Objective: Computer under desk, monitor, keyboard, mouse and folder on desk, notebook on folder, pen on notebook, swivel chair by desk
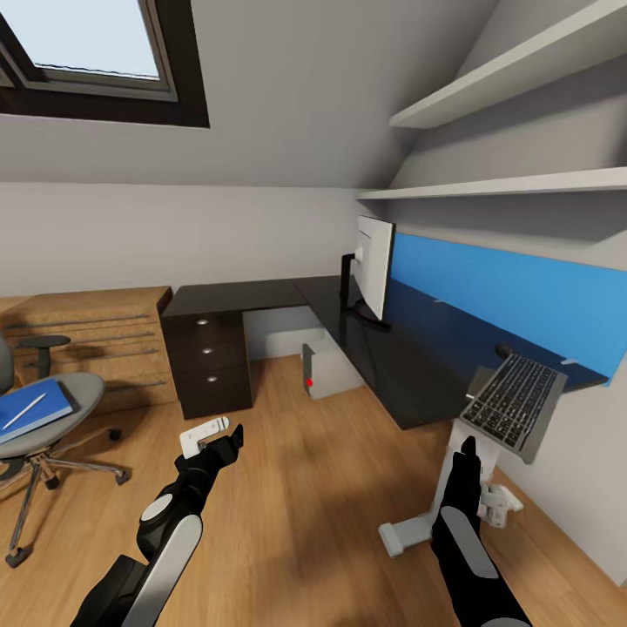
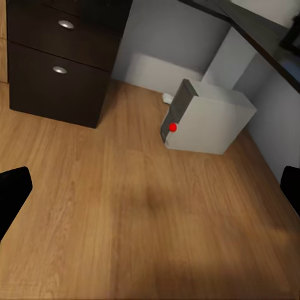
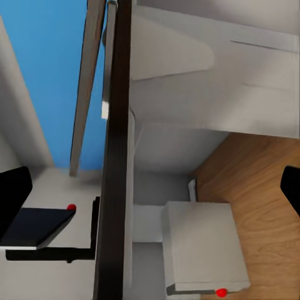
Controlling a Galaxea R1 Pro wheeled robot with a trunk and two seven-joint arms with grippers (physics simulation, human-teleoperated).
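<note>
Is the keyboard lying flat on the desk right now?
No. The keyboard sits tilted, hanging off the desk end, one edge raised.

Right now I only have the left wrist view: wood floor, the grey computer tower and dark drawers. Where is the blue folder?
Observer: In the head view, the folder lies on the seat of the swivel chair, off to the robot's left.
Operator: Anything on top of it?
Observer: Yes, the pen lies across it.
Operator: And the keyboard?
Observer: The keyboard sits tilted at the near end of the desk and appears to jut past the edge.
</note>
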